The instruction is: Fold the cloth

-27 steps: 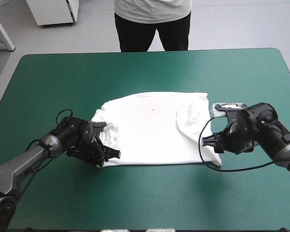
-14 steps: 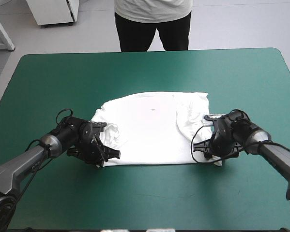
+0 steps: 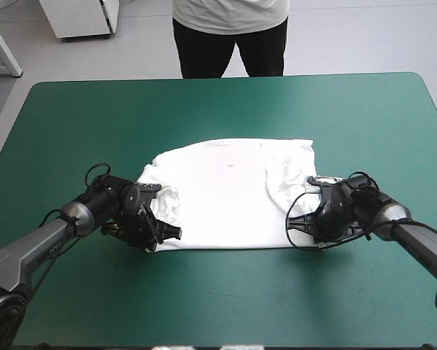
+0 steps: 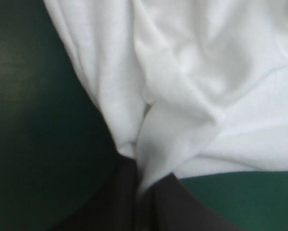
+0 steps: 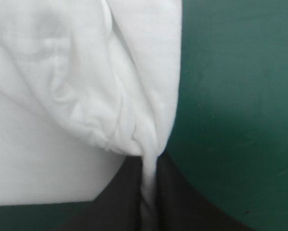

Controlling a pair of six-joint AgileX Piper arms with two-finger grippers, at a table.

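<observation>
Black fingers (image 4: 117, 202) of the left gripper (image 4: 143, 180) were all but closed, pinching a fold of the white T-shirt (image 3: 229, 193) between them. That gripper sat low at the T-shirt's near left corner, where the fabric bunched into soft ridges running away from the tips. The right gripper (image 5: 148, 173) was likewise nearly closed on a thin pleat of the T-shirt at its near right corner, with a rolled fold lying just ahead of the tips. Both grippers were down close to the teal-green table (image 3: 218, 102). Between them the T-shirt lay spread flat, its near hem straight and roughly parallel to the table's near edge. A folded-in layer showed on its right part. The T-shirt occupied the table's middle, well apart from every edge.
</observation>
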